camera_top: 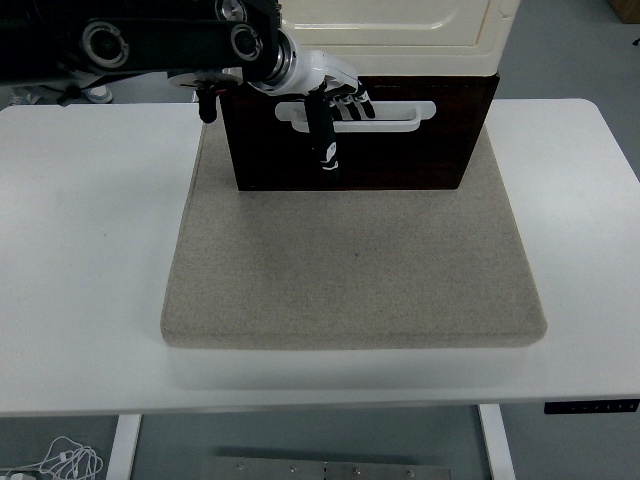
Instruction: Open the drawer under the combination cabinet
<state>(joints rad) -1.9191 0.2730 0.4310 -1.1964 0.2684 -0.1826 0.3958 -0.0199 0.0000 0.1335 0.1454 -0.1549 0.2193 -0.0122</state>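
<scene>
A dark brown drawer (pixel 405 155) sits under the cream cabinet (pixel 400 30) at the back of the table. A white handle (pixel 400 120) runs across the drawer's front. My left arm comes in from the top left. Its hand (pixel 335 100) is at the left part of the handle, with the fingers (pixel 350 103) open and pointing down into the handle's slot. The black thumb (pixel 324 140) hangs down over the drawer's face. I cannot tell how far the drawer stands out from the cabinet. The right arm is out of the picture.
Cabinet and drawer stand on a grey felt mat (pixel 350 270) that covers the middle of the white table (pixel 90 250). The mat's front half lies bare in front of the drawer. A cable lies on the floor at the bottom left.
</scene>
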